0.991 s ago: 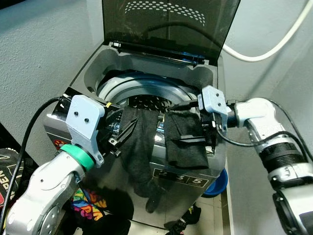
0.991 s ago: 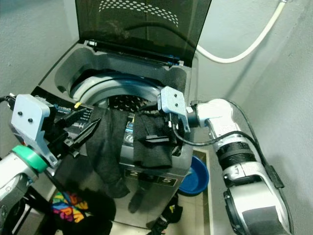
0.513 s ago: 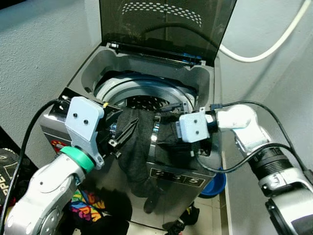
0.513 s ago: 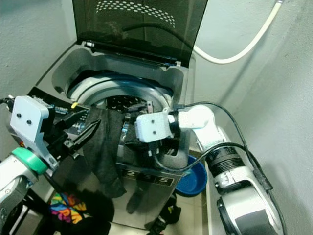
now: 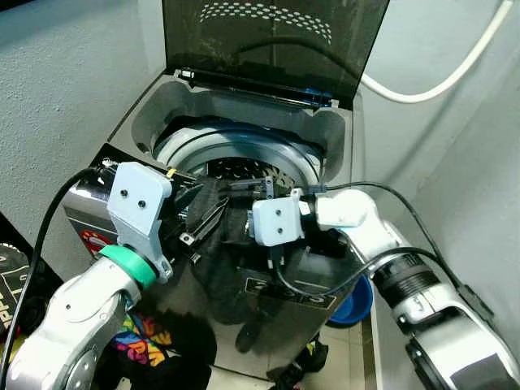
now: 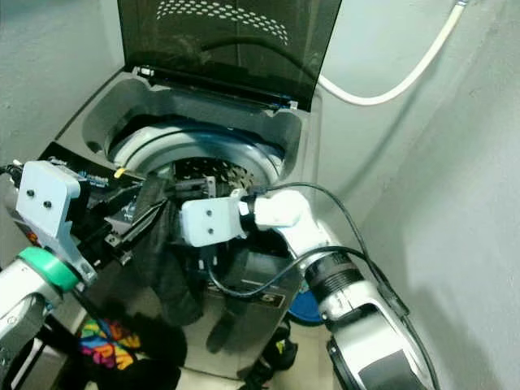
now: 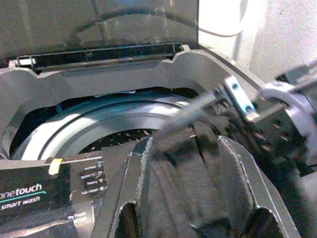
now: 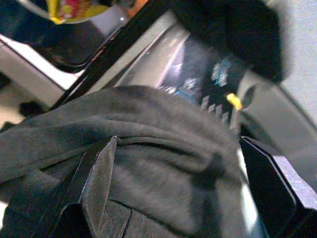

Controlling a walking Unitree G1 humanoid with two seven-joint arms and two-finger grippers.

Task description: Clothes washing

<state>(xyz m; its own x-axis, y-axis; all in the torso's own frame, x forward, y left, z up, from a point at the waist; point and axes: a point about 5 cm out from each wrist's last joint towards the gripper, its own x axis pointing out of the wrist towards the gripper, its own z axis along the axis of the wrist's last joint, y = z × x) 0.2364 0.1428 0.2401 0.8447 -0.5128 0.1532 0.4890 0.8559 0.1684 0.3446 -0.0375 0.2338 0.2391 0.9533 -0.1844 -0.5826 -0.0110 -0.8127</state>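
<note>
Straddling dark garment (image 8: 148,163), right tool (image 8: 188,178) spread; left tool (image 7: 198,198) likewise; panel (image 7: 44,191) reads "onetouch smart wash".

Grey textured walls (image 5: 65,73), white hose (image 5: 439,81)

The right gripper's (image 5: 244,188) fingertips are spread wide with the dark garment (image 5: 223,268) between them, so their grip is open. The right wrist view is blurred, its fingers (image 8: 96,176) cut off at the near edge. The washing machine's (image 5: 325,134) drum bottom is hidden. The blue basin (image 5: 355,301) is mostly hidden behind the machine's right side.
</note>
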